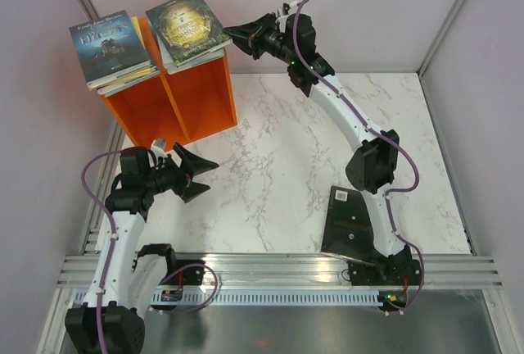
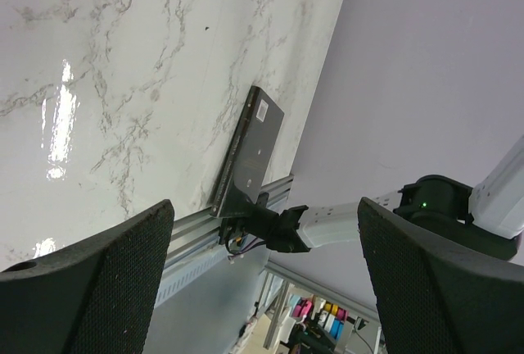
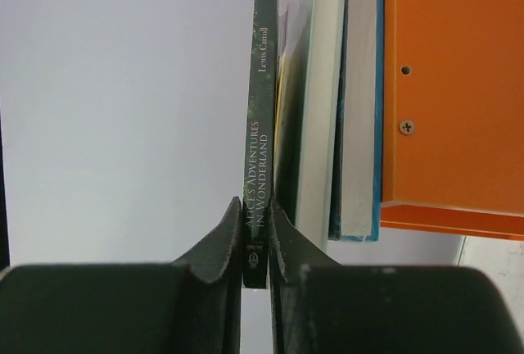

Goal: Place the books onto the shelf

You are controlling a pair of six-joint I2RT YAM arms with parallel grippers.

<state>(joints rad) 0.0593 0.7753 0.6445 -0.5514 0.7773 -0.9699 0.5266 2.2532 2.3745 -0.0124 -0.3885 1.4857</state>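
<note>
You have two stacks of books (image 1: 110, 43) on top of the shelf (image 1: 176, 100) at the far left of the worktop (image 1: 278, 165); another book (image 1: 348, 223) lies flat at its near right edge.

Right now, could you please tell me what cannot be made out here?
Top view: stacked books under both top covers show only edges; count unclear.
Top view: the black book partly behind the right arm; sticker too small to read.
Right wrist view: Alice's Adventures in Wonderland shows only its spine; the orange shelf cut off by the right edge.
</note>
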